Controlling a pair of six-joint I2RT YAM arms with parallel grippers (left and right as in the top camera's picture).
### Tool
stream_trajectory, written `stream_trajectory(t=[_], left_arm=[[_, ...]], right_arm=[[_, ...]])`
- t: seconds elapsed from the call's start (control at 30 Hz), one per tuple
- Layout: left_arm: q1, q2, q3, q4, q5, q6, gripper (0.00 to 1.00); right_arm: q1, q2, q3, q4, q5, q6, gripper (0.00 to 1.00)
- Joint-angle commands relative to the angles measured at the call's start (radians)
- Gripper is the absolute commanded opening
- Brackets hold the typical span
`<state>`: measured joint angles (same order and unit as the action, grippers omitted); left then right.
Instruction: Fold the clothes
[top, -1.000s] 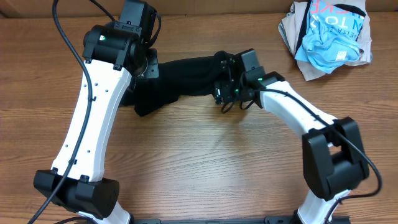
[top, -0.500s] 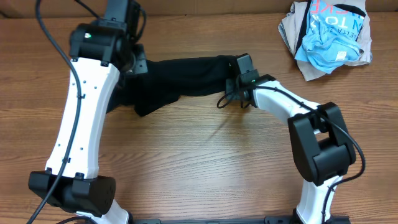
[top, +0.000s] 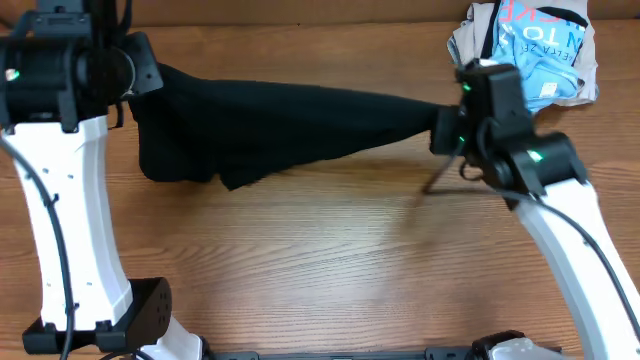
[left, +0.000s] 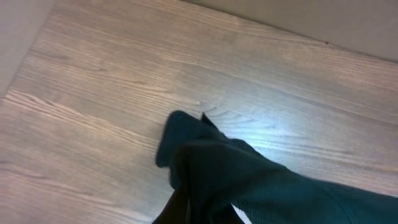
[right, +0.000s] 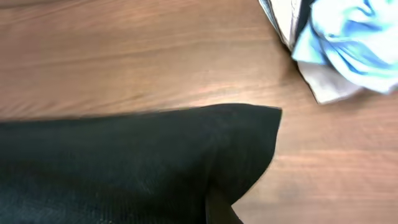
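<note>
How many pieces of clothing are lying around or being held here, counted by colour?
black garment: 1
light-blue garment: 1
beige garment: 1
Total: 3

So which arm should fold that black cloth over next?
Probably right: the right pincer grips the black garment at its narrow end above bare table; the left pincer holds the bulky, sagging end near the edge.
</note>
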<state>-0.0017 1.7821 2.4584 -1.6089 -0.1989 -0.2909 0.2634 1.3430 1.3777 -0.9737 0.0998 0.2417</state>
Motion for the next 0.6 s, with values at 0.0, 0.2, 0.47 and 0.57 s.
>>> stream_trajectory(t=[0.0,0.2,0.47,0.57], left_arm=[[0.009,-0.037,0.079,-0.047,-0.023,0.034,0.04],[0.008,-0.074,0.097,-0.080,-0.032,0.051,0.04],[0.006,-0.040,0.096,-0.080,0.106,0.052,0.04],[0.000,-0.005,0.096,-0.080,0.120,0.052,0.04]], right_arm=[[-0.001,-0.076,0.008,-0.057,-0.061,-0.004,0.04],[-0.001,-0.154,0.008,-0.206,-0.129,0.025,0.20],[-0.001,-0.036,-0.005,-0.210,-0.188,0.024,0.29],[-0.001,0.045,-0.006,-0.175,-0.217,0.016,0.27]])
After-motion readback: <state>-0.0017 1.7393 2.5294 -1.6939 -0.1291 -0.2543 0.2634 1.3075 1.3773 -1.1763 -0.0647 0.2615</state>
